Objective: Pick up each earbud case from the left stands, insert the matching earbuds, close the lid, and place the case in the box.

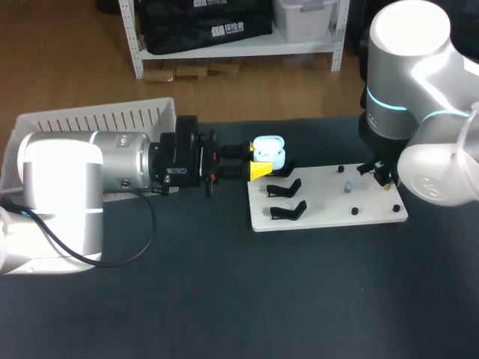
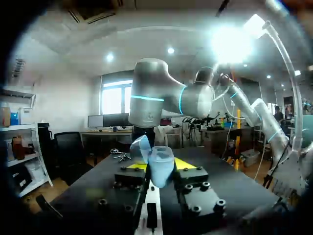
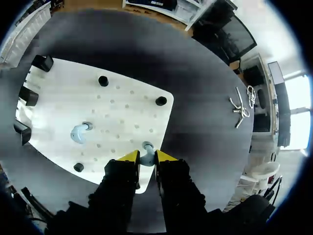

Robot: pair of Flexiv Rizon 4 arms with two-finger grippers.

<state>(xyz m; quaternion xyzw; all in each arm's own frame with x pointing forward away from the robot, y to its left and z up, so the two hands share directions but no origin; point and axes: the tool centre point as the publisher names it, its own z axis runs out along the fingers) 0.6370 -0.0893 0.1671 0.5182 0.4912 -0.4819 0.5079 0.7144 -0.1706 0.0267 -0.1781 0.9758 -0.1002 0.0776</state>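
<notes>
My left gripper (image 2: 157,169) clenches the open pale-blue plastic earbud case (image 1: 269,149), lid up and ready for loading. My right gripper (image 3: 146,157) pinches a pale-blue earbud (image 3: 147,146) near the white pegboard's (image 3: 122,107) right edge.

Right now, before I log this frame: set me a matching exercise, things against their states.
1 earbud case
2 edge earbud
3 middle earbud
4 two nearer stands

A empty, on the white board
B in left gripper, lid open
C standing in a holder on the board
D gripped by right gripper

Pairs: 1-B; 2-D; 3-C; 4-A
</notes>
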